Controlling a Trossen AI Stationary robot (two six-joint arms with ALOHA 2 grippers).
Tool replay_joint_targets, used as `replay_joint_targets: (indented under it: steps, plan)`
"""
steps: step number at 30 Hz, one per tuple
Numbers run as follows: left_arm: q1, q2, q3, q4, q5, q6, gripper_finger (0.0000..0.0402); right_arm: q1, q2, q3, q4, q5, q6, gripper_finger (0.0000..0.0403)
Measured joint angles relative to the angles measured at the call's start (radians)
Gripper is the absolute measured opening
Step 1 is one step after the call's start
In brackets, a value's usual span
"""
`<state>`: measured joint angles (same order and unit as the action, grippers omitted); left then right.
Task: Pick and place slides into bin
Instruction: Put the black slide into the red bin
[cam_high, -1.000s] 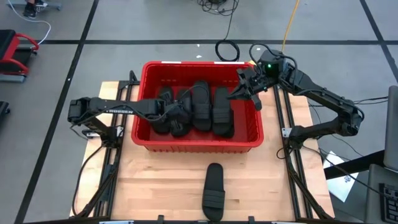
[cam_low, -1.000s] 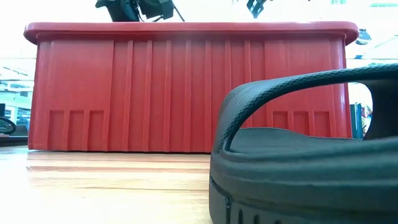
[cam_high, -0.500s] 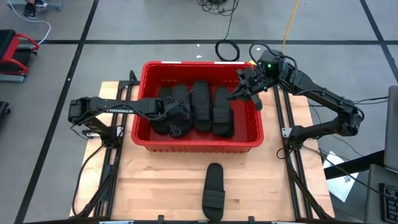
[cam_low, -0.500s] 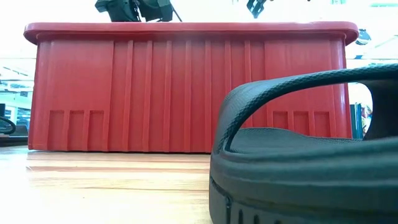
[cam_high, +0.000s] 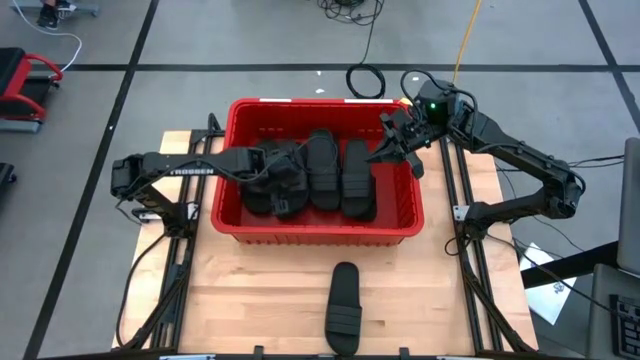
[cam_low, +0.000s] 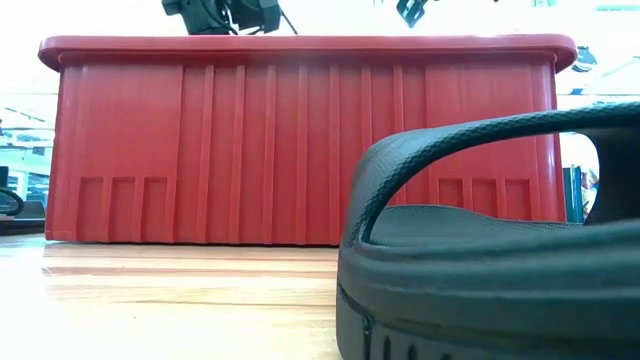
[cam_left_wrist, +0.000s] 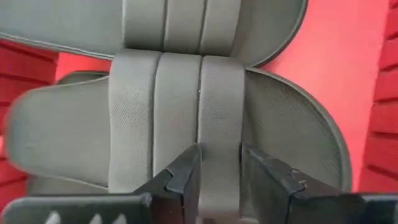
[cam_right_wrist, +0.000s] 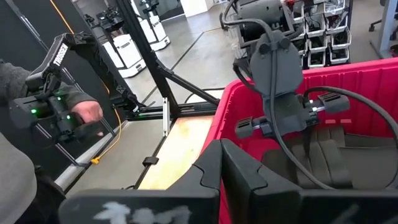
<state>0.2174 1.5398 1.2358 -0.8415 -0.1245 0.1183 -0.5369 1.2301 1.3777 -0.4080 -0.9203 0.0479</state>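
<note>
A single black slide sandal (cam_high: 343, 307) lies alone on the wooden table (cam_high: 250, 300) at its near edge, heel toward the red bin (cam_high: 228, 219) and well apart from it; from the low view this same sandal (cam_low: 490, 250) fills the foreground, with the bin's ribbed wall (cam_low: 300, 150) rising behind it.

The bin sits at the middle of the table toward the far edge. Inside it several more black slides (cam_high: 330, 175) lie packed side by side, lengthwise from near wall to far wall, some overlapping at the left of the pile.

The left gripper (cam_high: 268, 170) reaches into the bin from the left rim, over the leftmost slides. Its wrist camera shows its two dark fingers (cam_left_wrist: 186, 177) parted, one on either side of a ribbed strap (cam_left_wrist: 177, 118); whether they touch the strap cannot be told.

The right gripper (cam_high: 388, 145) hangs above the bin's far right corner, fingers pressed together with nothing between them.

Beyond the table, the right wrist view catches a person's hand (cam_right_wrist: 87, 115) in a grey sleeve on a separate control arm (cam_right_wrist: 53, 106).
</note>
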Motion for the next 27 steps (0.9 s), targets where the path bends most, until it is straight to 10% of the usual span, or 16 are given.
replay_joint_targets:
  steps: [13,27]
  plan:
    - [0.01,0.0,0.047,-0.008,-0.073,0.211,0.0124,-0.001,0.001,0.0,-0.001,0.001,-0.044,0.0]
    - [0.035,-0.002,0.195,-0.028,-0.043,0.01,0.0101,-0.034,0.006,0.0,-0.004,0.001,-0.066,0.0]
